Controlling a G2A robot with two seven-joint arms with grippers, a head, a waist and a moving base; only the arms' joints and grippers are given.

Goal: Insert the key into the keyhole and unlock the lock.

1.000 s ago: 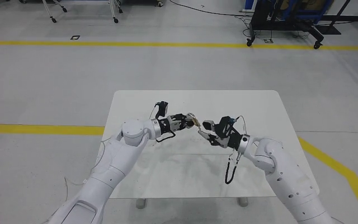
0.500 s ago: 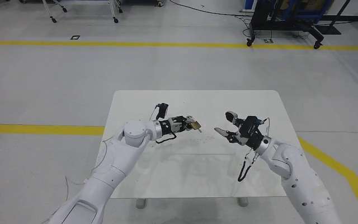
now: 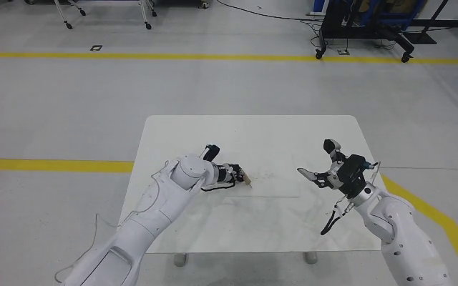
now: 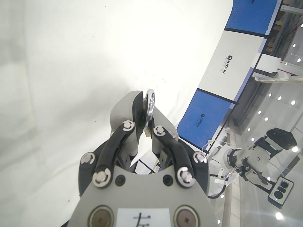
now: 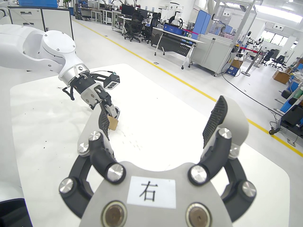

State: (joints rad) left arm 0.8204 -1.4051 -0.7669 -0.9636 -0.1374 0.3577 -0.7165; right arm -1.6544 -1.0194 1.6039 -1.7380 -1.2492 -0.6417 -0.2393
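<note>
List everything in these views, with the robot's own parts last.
table: one, white, under both arms.
padlock: one, brass body with a silver shackle, held by the shackle low over the table, left of its middle; I cannot tell whether it touches the surface.
floor lines: two, yellow, one beyond the table and one running behind it.
cart: one, dark, on wheels, far corner of the floor.
left gripper: one, grey with black pads, shut on the padlock's shackle.
right gripper: one, grey with black pads, open and holding nothing, above the table's right side, apart from the padlock.
</note>
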